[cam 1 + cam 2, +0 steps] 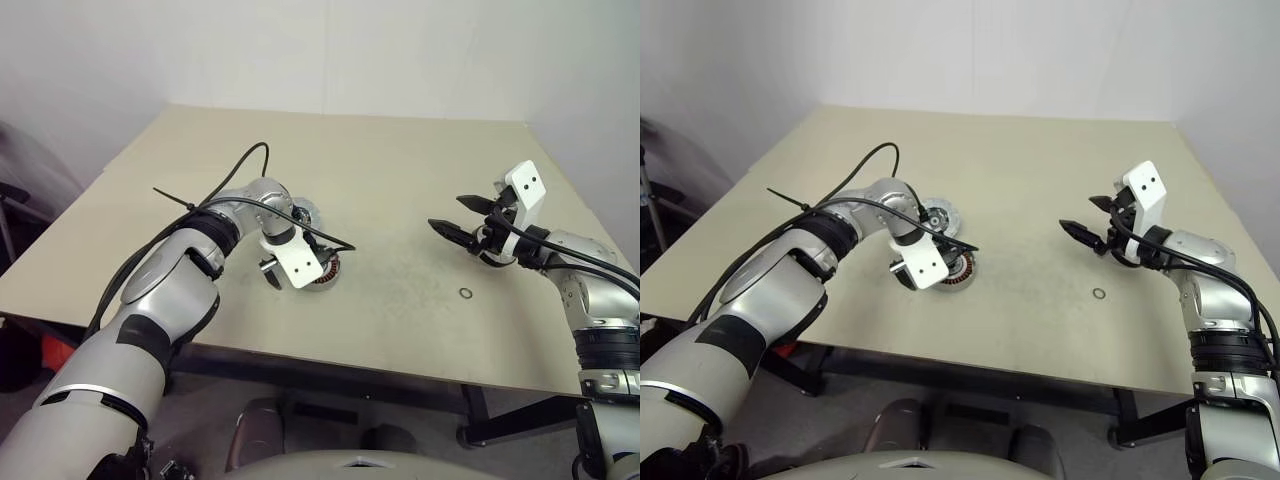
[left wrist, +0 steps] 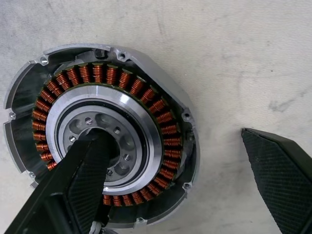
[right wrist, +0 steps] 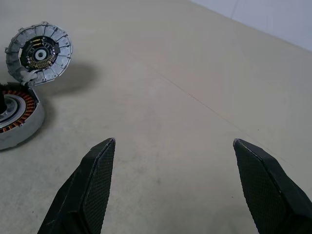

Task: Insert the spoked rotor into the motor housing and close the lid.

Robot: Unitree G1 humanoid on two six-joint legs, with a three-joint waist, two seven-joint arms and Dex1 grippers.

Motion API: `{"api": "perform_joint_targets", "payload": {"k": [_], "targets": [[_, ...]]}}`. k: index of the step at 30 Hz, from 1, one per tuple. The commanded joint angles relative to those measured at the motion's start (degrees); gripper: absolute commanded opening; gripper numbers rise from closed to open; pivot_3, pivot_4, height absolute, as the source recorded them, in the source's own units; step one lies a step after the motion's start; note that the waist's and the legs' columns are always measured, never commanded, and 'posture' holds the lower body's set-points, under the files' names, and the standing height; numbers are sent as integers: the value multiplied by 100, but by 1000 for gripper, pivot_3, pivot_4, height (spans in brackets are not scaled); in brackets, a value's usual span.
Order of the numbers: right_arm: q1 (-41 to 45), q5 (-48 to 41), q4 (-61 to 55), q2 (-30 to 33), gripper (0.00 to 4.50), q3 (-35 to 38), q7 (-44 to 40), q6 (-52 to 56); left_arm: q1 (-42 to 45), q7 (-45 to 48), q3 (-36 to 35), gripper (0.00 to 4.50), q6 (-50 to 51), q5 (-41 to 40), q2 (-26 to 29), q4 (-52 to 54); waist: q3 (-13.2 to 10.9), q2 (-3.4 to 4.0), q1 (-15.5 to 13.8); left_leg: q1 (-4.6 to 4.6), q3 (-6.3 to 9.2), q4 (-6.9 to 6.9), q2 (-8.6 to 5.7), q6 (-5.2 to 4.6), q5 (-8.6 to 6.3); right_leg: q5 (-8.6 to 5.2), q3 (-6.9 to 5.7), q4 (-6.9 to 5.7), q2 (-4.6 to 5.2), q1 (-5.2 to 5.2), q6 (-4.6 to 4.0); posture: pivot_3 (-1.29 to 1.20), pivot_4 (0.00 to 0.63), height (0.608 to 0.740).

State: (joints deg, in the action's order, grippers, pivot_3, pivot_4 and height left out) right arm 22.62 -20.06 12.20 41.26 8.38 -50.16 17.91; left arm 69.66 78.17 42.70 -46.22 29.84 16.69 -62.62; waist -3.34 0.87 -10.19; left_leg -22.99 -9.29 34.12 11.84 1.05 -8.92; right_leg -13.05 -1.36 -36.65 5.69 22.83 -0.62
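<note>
**Rotor seated in a silver shell; left gripper over it, jaws apart**

The left gripper (image 2: pixel 187 183) pointed down with fingers spread: one finger (image 2: pixel 80 187) sat over the hub of the spoked rotor (image 2: pixel 146 105), the other over bare table (image 1: pixel 400 170). The rotor lay inside a silver shell (image 2: pixel 22 92). Just beside it lay the lid, green and black parts up. The right gripper (image 3: pixel 173 183) hovered well apart, fingers spread and empty, near a small black ring (image 1: pixel 466 293).

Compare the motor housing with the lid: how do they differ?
The motor housing shows copper windings around a silver hub; the lid shows green and black parts at its centre. The open left gripper has one finger over the rotor's hub; the lid lies untouched beside it. Both are round and partly silver.
</note>
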Motion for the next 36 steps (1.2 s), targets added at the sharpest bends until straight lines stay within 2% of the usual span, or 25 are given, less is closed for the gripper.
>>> {"api": "perform_joint_targets", "payload": {"k": [1, 5, 7, 14, 18, 28, 36], "targets": [[174, -72, -71, 12, 4353, 231, 53, -100, 73, 55, -7, 3636, 91, 97, 3, -114, 0, 0, 2, 1, 0, 0, 0, 0, 0, 0, 0, 0, 0, 0, 0, 0, 0, 740], [176, -72, -71, 11, 4353, 245, 90, -103, 84, 31, 0, 2373, 123, 150, -12, -149, 0, 1, 21, 2, 0, -4, 0, 0, 0, 0, 1, 2, -1, 1, 0, 0, 0, 740], [175, -65, -70, 9, 4353, 255, 103, -107, 82, -45, 2, 2155, 95, 192, -11, -138, 6, 10, 8, 7, -1, -11, -1, 0, 0, -1, 1, 5, 0, -2, 1, 0, 0, 740], [194, -47, -34, 21, 4353, 262, 130, -136, 127, 277, -38, 2099, 118, 124, 19, -170, 4, 6, 20, 8, -1, -11, -1, 1, 0, -1, 2, 6, 1, -2, 1, 0, 0, 740], [212, -36, 5, 30, 4353, 250, 116, -161, 231, -71, -142, 2099, 54, 109, -80, -150, 4, 7, 9, 9, -2, -22, 0, 1, 0, -1, 0, 8, -1, 2, 1, 0, 0, 740], [242, -4, 41, -5, 4353, 200, 94, -218, 873, -792, -749, 2099, 200, -303, -794, -337, -12, -18, -20, -24, -20, -12, -23, -14, -7, 0, -15, 25, 47, 5, 2, 0, 0, 740], [128, -31, -78, -17, 4353, 249, 135, -224, 979, -1073, -656, 2099, 174, -40, -999, -572, -13, -18, 2, -32, -34, -19, -15, -33, -17, -9, -15, 32, 44, 21, 17, 0, 0, 740]]}}
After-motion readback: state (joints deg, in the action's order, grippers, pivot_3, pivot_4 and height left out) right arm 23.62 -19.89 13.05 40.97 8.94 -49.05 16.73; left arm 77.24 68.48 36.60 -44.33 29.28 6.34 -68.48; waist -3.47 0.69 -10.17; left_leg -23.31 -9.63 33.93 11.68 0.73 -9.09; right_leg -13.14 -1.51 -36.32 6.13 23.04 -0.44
